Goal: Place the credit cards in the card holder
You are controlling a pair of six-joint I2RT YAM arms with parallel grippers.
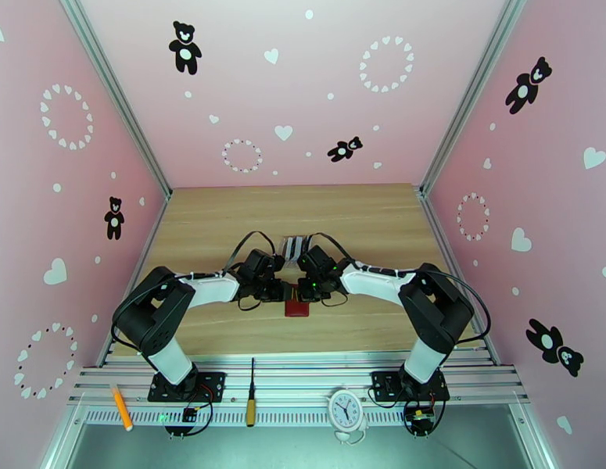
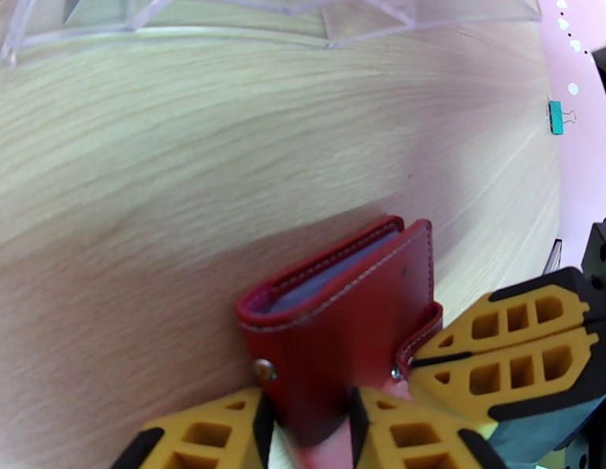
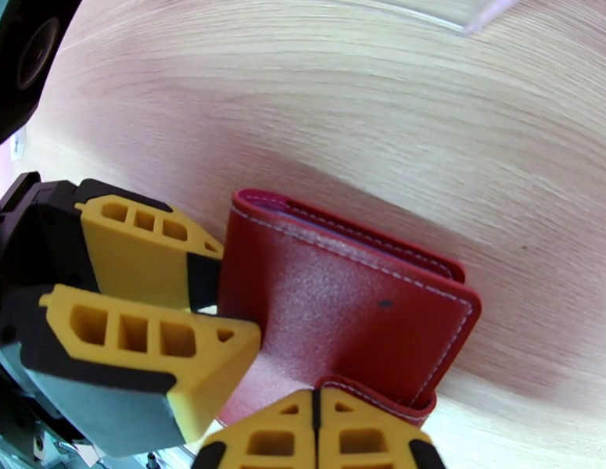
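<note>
1. Left end effector [image 2: 306, 420] straddles the left, folded side of the small dark-red leather-look folding card holder [image 2: 342, 322]. One yellow finger [image 2: 209, 431] sits on each face, clamped on it.
2. Right end effector [image 3: 317, 424] has its fingers pressed together, tips right at the red snap tab [image 3: 377, 394] on the holder's corner. I can't tell whether any leather is actually caught between them.
3. Card holder is at mid-tabletop, folded shut, with the grey pocket edges showing along its far open side. I can't tell whether it lies flat on the pale wood tabletop [image 2: 185, 166] or is raised a little.
4. Key relation: the holder sits directly between the two end effectors. Its body is on the left one's side and its tab on the right one's. The fold line runs roughly from back to front on the left side, and the tab hangs off the right-hand end.
5. My read is that the next move is to unsnap and open it. The left would anchor the body while the right peels the tab away. The risk is the tab slipping from a shallow pinch.
6. Clear plastic slotted rack [image 2: 224, 21] stands beyond the holder, toward the back wall. The dark and light slivers in it are probably the thin plastic credit cards [image 1: 295, 245], about equally near to both arms.
7. Pose: both arms have elbows out, forearms angled inward to meet at centre, and wrists pitched down.
</note>
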